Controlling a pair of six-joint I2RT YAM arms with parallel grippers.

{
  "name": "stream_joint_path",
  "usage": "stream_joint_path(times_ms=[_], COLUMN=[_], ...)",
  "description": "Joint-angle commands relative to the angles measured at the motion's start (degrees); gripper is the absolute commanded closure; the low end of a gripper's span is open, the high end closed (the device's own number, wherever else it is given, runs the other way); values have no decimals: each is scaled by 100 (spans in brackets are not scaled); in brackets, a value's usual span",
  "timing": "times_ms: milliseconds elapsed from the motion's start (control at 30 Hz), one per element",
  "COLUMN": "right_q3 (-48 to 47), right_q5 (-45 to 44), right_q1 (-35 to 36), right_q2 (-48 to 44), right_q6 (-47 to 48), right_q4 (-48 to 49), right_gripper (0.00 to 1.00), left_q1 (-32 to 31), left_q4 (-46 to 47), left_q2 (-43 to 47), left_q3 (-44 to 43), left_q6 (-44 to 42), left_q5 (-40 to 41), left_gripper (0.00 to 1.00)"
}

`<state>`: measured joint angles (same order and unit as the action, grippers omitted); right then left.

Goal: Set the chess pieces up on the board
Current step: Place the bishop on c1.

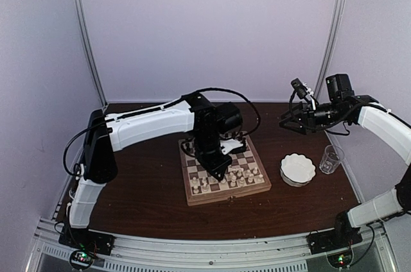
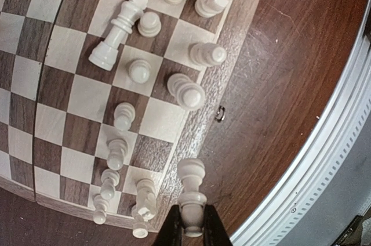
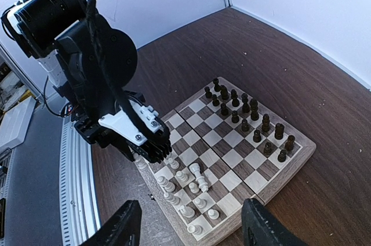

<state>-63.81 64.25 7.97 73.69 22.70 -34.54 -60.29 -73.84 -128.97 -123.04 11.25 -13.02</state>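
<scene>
The left hand (image 2: 192, 228) pinches one end of a cream piece (image 2: 191, 191), smooth, turned and ringed. Its long axis runs straight out from the fingers, rounded free end foremost, over the light wood border of the checkered board (image 2: 235, 37) near a corner. A cream king (image 2: 116, 31) lies on its side, diagonal across the squares. The right hand (image 3: 191, 225) hangs spread, well apart from the board, above the scuffed dark-brown bench (image 2: 278, 83).

Left arm (image 1: 151, 124) low, jaws pinched — right arm (image 1: 385, 127) raised, jaws wide.
</scene>
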Motion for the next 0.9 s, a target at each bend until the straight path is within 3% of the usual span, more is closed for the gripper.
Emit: stream_joint_path(times_ms=[0, 633, 867], right_q3=[-15, -4, -9], right_q5=[-9, 26, 46], right_q1=[-32, -32, -32], right_q2=[-127, -105, -84], right_q6=[71, 77, 77], right_q4=[-45, -62, -64], right_gripper=[39, 39, 39], left_q1=[-52, -46, -52], left_q4=[-85, -16, -414], left_q2=[-241, -684, -495], left_q3=[-264, -466, -405], left_q6=[-31, -19, -107], left_q5=[82, 182, 445], left_gripper=[100, 100, 100])
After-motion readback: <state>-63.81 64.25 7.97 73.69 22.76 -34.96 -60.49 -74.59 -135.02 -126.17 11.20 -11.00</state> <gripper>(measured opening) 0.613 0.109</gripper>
